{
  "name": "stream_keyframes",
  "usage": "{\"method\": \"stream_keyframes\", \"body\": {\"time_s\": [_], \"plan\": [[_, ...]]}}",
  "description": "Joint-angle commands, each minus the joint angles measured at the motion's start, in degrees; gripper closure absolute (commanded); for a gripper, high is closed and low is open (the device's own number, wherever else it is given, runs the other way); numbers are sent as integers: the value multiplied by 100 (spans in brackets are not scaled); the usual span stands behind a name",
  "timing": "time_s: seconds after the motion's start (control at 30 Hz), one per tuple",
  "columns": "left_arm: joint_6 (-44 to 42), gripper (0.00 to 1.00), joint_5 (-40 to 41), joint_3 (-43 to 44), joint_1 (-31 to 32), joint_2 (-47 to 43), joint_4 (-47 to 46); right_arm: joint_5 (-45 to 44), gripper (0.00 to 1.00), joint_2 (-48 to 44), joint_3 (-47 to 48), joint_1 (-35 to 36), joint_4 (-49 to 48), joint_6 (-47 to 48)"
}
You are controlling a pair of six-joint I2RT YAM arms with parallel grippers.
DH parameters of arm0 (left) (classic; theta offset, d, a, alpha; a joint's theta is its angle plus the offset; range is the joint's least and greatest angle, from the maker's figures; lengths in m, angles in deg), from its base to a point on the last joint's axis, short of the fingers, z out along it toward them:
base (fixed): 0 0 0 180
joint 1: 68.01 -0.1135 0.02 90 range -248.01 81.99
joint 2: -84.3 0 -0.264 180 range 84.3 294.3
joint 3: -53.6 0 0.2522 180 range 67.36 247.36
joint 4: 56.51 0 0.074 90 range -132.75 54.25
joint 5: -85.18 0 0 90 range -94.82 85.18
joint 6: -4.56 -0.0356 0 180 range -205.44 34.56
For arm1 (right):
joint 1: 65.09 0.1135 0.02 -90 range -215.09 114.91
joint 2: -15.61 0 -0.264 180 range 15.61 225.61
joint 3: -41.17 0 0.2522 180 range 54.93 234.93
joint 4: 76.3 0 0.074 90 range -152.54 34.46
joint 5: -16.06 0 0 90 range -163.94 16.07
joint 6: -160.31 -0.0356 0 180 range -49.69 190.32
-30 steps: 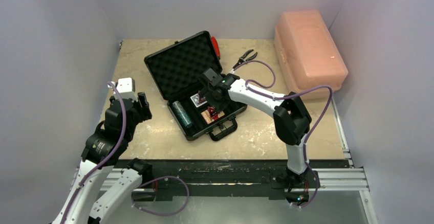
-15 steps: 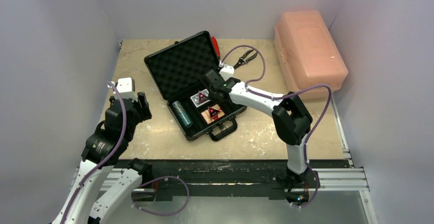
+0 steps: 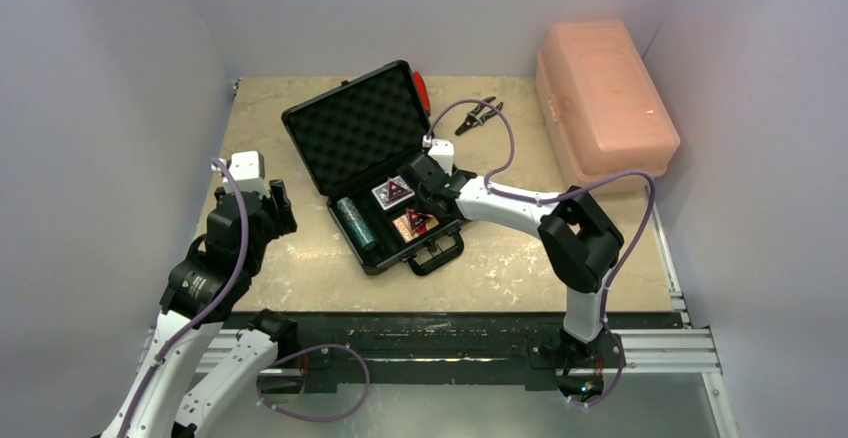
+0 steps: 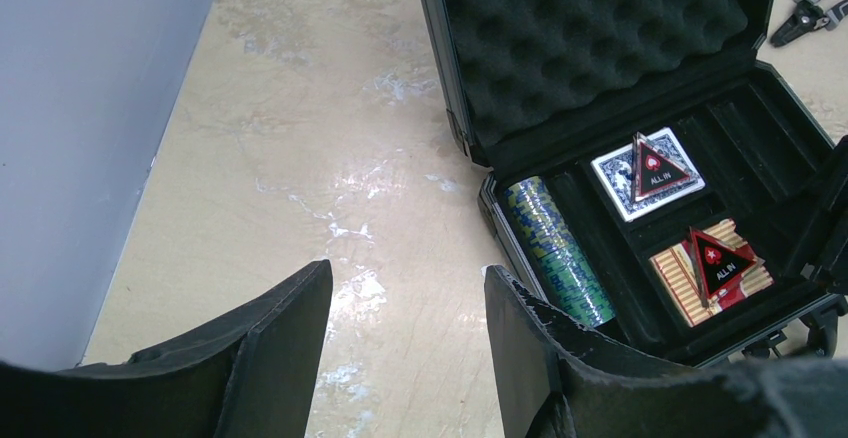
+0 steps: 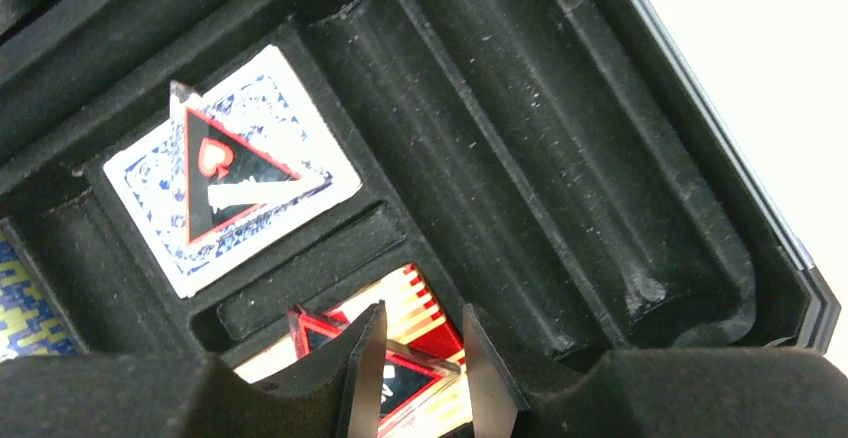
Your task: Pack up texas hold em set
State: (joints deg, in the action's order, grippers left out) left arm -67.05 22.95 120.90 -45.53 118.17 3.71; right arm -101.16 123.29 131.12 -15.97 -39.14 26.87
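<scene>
1. The step in hand is judged to be the seating of the last small piece. The right gripper is lowered into the tray of the small black handled briefcase with foam lining, over the orange-red striped card deck.
2. Its fingers are set a narrow gap apart, and a corner of the red-black "ALL IN" triangle lying on that deck shows in the gap. Whether the triangle is clamped or merely straddled cannot be told.
3. The left gripper is held above the beige marbled counter, well left of the case. Its fingers are spread wide with nothing between them.
4. The case lies open near the middle of the counter, its egg-crate lid tilted back and its handle turned toward the arms.
5. In the tray, one teal chip roll fills the left groove. The blue-backed card deck sits in the far pocket and bears the second triangle. The long grooves on the right are empty.
6. Next, the triangle is probably to be left flat and the right arm lifted clear, so that the lid can be swung down without catching anything.
</scene>
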Motion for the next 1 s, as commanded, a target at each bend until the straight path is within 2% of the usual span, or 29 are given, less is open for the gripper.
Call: {"method": "stream_keyframes", "body": {"time_s": [0.0,0.27,0.97], "plan": [[-31,43,95,-1,-51,23,-59,83,63,-55,-17,112,-197,229],[-38,43,130,-1,-51,24,-49,-317,63,248,188,380,27,498],[-29,43,137,-1,-51,15,-41,-270,61,151,-64,616,110,420]]}}
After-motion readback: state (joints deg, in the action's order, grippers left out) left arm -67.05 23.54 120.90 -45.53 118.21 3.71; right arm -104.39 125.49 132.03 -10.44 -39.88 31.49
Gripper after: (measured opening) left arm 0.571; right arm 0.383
